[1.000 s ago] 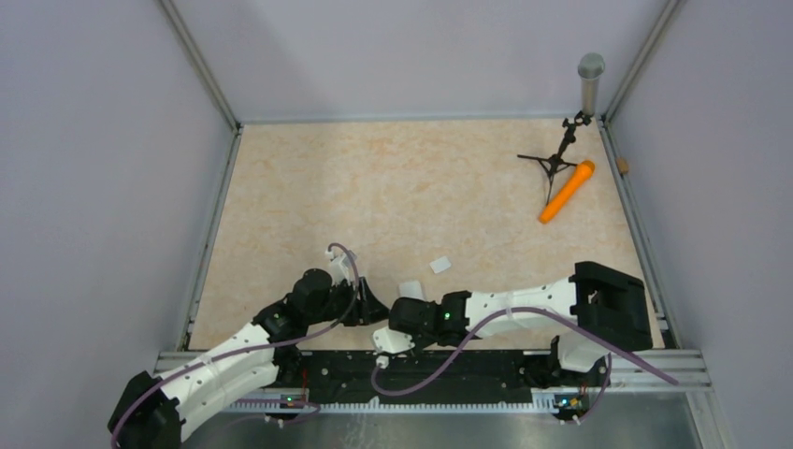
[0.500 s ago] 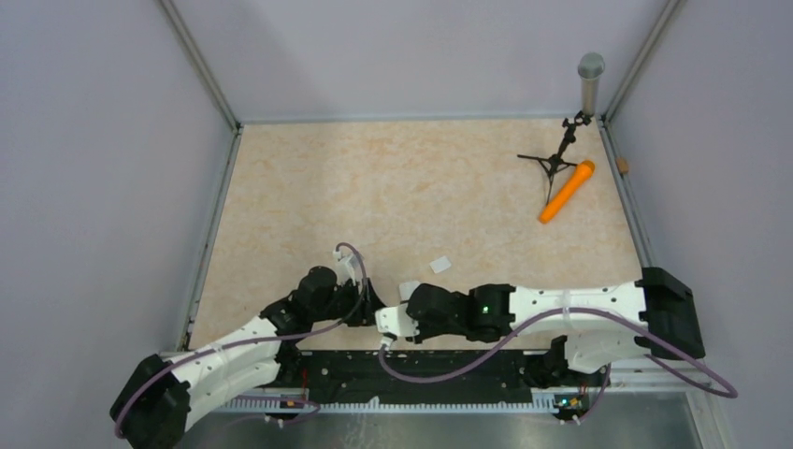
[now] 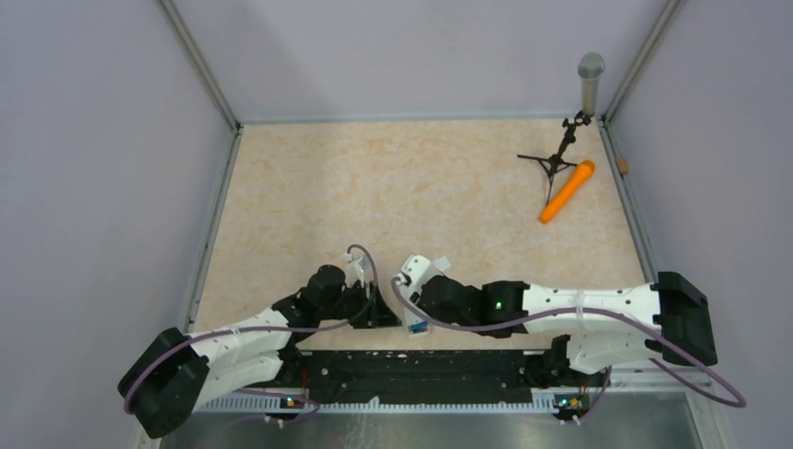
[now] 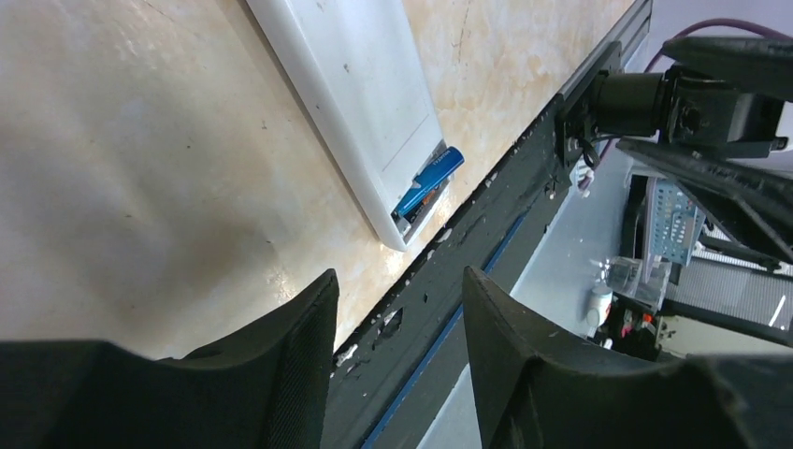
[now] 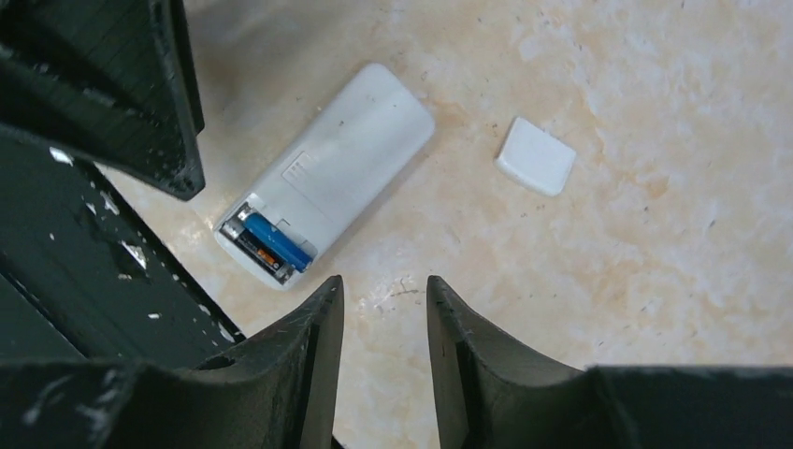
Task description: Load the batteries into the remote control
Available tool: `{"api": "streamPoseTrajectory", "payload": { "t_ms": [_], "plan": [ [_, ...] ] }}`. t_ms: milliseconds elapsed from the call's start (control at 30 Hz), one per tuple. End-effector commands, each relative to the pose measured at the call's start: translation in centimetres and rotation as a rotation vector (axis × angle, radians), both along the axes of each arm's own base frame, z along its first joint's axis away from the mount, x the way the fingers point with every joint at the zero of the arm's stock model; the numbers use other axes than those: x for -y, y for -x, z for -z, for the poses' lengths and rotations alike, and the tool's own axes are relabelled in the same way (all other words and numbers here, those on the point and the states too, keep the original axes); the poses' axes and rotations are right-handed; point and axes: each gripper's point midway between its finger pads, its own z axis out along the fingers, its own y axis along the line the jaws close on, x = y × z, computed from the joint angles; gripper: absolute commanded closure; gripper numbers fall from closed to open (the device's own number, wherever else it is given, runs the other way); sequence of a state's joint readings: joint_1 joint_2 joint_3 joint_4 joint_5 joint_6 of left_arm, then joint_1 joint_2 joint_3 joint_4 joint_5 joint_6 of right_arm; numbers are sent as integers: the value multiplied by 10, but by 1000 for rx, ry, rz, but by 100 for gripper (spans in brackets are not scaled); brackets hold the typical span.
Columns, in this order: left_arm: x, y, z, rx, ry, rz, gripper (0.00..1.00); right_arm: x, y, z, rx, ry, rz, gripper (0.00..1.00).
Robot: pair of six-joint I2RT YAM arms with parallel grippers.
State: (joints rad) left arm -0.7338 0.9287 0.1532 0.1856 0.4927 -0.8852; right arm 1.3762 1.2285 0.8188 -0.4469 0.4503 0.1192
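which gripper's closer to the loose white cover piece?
Right. The right gripper hovers just beside the cover; the left gripper sits farther off, by the remote control.

A beige marbled tabletop sits enclosed by plain lavender walls with metal rails.
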Motion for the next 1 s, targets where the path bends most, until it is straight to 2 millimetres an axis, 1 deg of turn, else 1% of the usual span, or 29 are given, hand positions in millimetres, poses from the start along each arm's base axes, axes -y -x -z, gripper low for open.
{"api": "streamPoseTrajectory", "payload": {
  "t_ms": [0, 100, 200, 333, 467, 667, 767, 967],
  "plan": [
    [15, -1, -15, 28, 69, 40, 49, -7, -3, -3, -145, -171, 235, 65],
    [20, 3, -13, 12, 76, 58, 56, -7, 4, 10, -236, -216, 288, 70],
    [24, 6, -9, -3, 72, 67, 57, -10, 10, 18, -309, -271, 325, 71],
    [26, 7, -3, -21, 63, 70, 60, -15, 19, 24, -399, -351, 353, 72],
    [27, 5, 1, -24, 54, 68, 63, -12, 17, 29, -424, -392, 412, 72],
    [30, 3, 7, -28, 48, 74, 70, -13, 15, 35, -449, -435, 457, 72],
    [31, 4, 12, -46, 52, 74, 71, -15, 14, 37, -464, -452, 466, 73],
    [33, 4, 15, -59, 67, 71, 74, -19, 13, 44, -477, -457, 475, 75]
  ]
}}
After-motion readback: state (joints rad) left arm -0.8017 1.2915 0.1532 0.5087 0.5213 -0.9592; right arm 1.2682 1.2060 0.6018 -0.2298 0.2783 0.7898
